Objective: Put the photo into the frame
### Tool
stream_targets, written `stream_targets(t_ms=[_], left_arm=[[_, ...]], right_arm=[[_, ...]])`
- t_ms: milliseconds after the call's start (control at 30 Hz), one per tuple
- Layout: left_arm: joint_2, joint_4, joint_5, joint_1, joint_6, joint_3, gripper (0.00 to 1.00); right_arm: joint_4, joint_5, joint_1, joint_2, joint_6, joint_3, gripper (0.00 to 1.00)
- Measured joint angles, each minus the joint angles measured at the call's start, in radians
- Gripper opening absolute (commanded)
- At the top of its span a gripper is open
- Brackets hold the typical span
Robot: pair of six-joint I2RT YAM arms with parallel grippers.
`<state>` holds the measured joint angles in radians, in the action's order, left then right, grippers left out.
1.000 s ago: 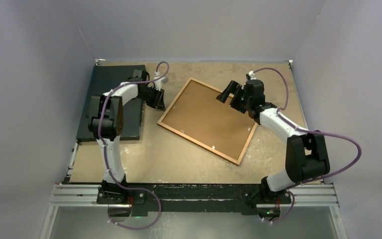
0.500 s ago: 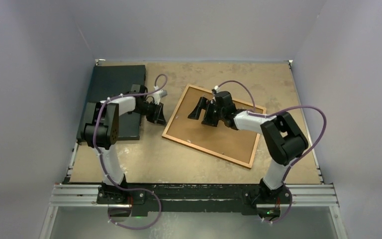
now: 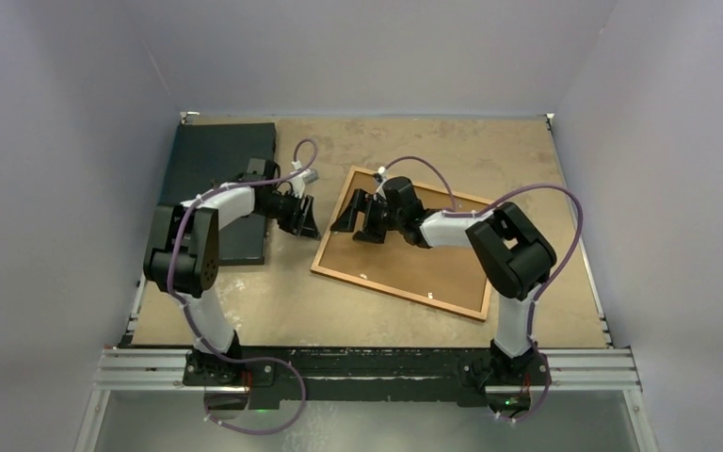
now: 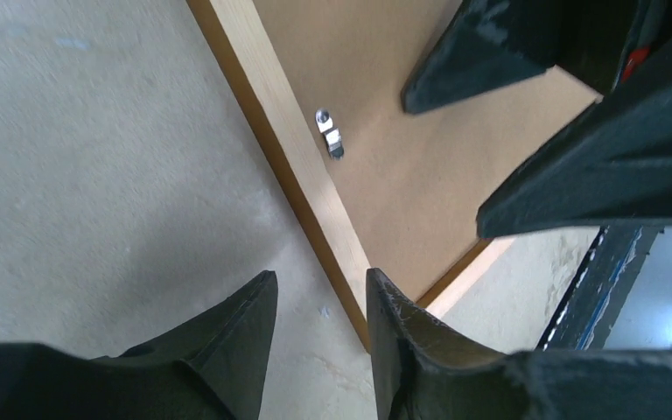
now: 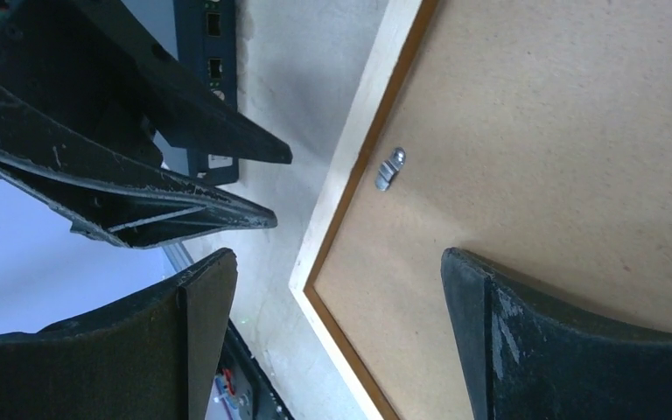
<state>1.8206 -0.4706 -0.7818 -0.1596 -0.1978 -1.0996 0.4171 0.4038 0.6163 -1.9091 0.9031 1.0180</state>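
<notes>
On the tan table the frame lies back-up near a dark mat; left hand, right hand both agape.

The top external camera sits high above and behind the rig, looking down and forward over the whole table and the walls around it, the farthest view of the three. The left wrist camera rides just behind the left gripper and looks steeply down past its fingers, very close to the left border of the frame. The right wrist camera looks down between the fingers of the right gripper, equally close, over the frame's near left corner. Both wrist views share that corner, the border and one metal clip, and each shows the other gripper; the top view takes in all of it
</notes>
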Motion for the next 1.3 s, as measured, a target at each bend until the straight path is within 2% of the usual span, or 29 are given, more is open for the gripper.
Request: stream_targets(t_ms=[100, 200, 867, 1300], left_arm=[[0.029, 0.023, -0.016, -0.001, 0.024, -0.029, 0.26], [0.084, 0.057, -0.034, -0.003, 0.048, -0.044, 0.21], [0.118, 0.109, -0.109, -0.006, 0.076, -0.016, 0.20], [0.118, 0.114, -0.109, -0.007, 0.083, -0.014, 0.20]], right_arm=[[0.018, 0.007, 0.005, -0.019, 0.014, 0.013, 0.86], [0.043, 0.007, 0.006, -0.033, 0.029, 0.016, 0.85], [0.165, 0.002, 0.014, -0.129, 0.125, 0.069, 0.78], [0.175, 0.013, 0.014, -0.140, 0.145, 0.072, 0.74]])
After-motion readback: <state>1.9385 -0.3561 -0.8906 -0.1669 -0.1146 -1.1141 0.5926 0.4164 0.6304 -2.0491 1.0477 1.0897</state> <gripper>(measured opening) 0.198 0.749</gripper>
